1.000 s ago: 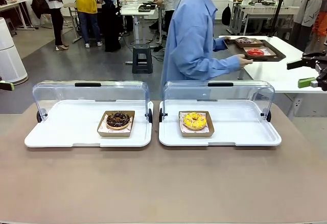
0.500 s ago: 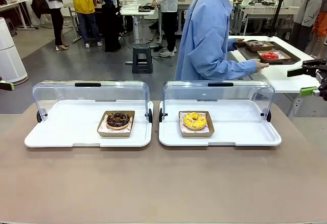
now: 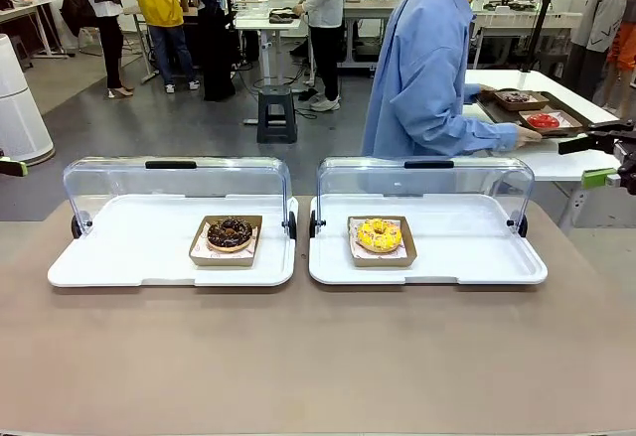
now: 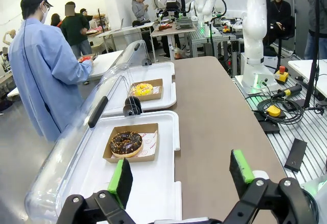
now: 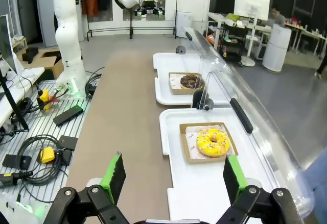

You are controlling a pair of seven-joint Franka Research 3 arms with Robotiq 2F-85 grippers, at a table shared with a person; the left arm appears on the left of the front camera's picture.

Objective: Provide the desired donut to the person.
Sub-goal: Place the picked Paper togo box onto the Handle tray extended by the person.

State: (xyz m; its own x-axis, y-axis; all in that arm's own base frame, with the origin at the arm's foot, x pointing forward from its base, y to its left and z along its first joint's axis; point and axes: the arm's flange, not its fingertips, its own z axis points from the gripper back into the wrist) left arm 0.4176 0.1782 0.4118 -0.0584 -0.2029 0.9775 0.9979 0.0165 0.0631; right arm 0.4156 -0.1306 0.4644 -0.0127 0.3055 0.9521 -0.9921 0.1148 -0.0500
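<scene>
Two donuts lie in brown paper boxes, each on its own white tray under a raised clear lid. The chocolate donut (image 3: 230, 232) (image 4: 125, 143) (image 5: 190, 81) is on the left tray (image 3: 119, 262). The yellow donut (image 3: 379, 234) (image 4: 142, 89) (image 5: 212, 142) is on the right tray (image 3: 467, 257). Beyond the right tray, the person (image 3: 434, 78) (image 4: 43, 76) in a light blue shirt faces a white side table and holds a dark tray (image 3: 537, 118). My left gripper (image 4: 181, 175) (image 3: 8, 167) is open and empty off the table's left end. My right gripper (image 5: 173, 175) (image 3: 608, 161) is open and empty off the right end.
The dark tray holds a red donut (image 3: 543, 120) and a dark one (image 3: 517, 97). The brown table (image 3: 318, 357) is bare in front of the white trays. Cables and tools lie on the metal rack (image 5: 36, 132) beside the table. Other people stand at benches behind.
The person has walked to the right with the dark tray, further over the white side table. Both arms have stayed almost still, jaws wide.
</scene>
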